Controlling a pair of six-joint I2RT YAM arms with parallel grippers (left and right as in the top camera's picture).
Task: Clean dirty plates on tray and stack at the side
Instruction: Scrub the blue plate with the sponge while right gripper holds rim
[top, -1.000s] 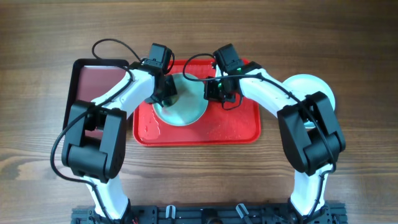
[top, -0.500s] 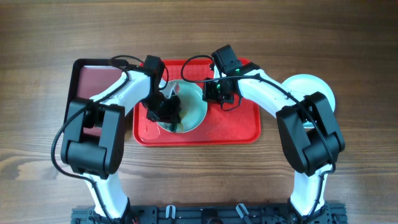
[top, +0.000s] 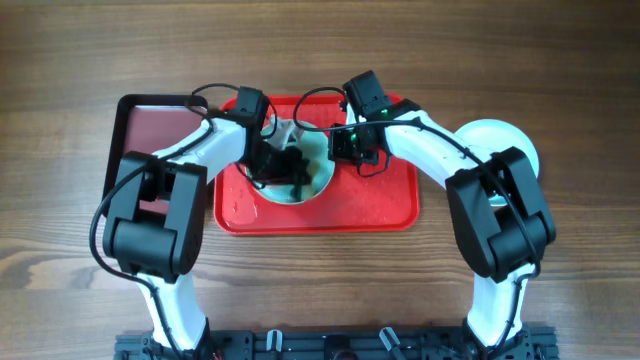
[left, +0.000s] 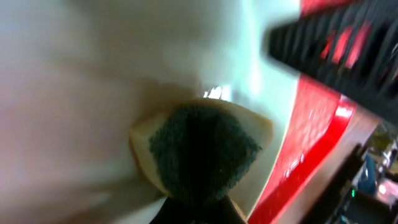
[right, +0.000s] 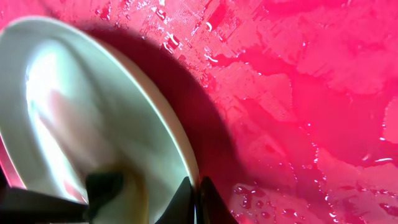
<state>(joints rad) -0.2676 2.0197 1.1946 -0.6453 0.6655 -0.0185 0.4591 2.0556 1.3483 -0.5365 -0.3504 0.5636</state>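
Showing, overhead: a pale turquoise plate (top: 308, 185) is sitting on the left half of the tray (top: 370, 205), between both grippers. The left gripper (top: 290, 162) is reaching over the plate's face from the left, clamped on a sponge (top: 296, 168). The right gripper (top: 338, 150) is pinching the plate's right rim. A white plate (top: 505, 135) is lying on the table (top: 320, 40) at far right, well apart.

Left wrist, blurred: the sponge (left: 202, 152), dark scouring side showing, is meeting the plate (left: 124, 62). The tray (left: 311, 143) is running alongside.

Right wrist: the right gripper (right: 198, 199) is closing tight on the rim. The plate (right: 81, 106) is tilting over the wet tray (right: 298, 93), casting a shadow and facing the left arm. Being round, it is offering no long axis. Judged: the left gripper, nearer the face, is scrubbing while the right is steadying.
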